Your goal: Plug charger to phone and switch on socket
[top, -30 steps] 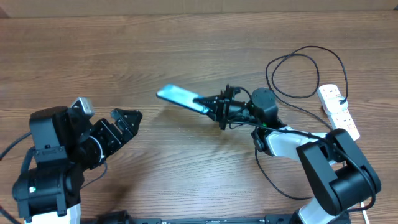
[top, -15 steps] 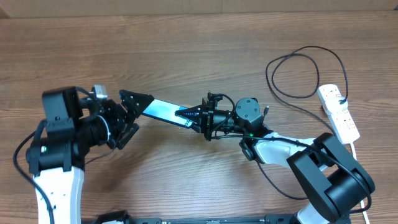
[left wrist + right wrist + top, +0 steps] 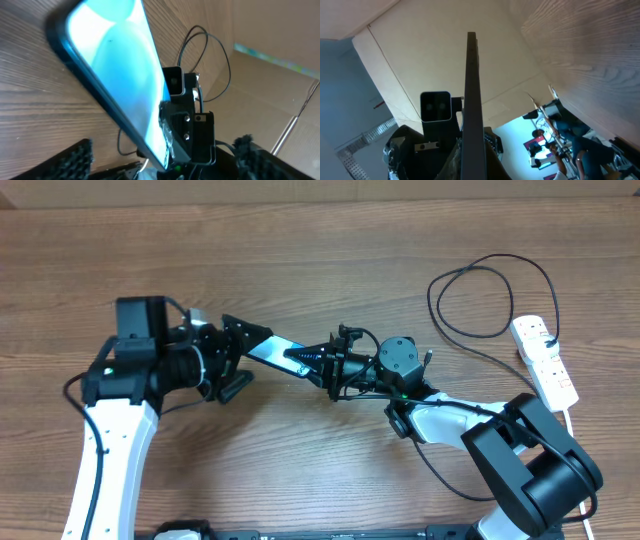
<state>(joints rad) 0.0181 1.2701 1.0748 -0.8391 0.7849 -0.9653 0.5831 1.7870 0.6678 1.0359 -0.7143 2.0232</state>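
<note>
Phone: centre of my overhead view, screen lit blue. My right gripper is clamped on its 3 o'clock end.
My left gripper: jaws apart, straddling the phone's 9 o'clock end.
Charger: looped at 2 o'clock.
Socket: far 3 o'clock.

wood-grain table, tan cardboard wall behind

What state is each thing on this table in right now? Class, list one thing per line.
phone: screen lit, held above the table.
right claw: shut on one end of the phone.
left claw: open, fingers either side of the phone's other end.
charger: looped on the table, no plug visible in the phone.
socket: lying flat; switches too small to read.
</note>
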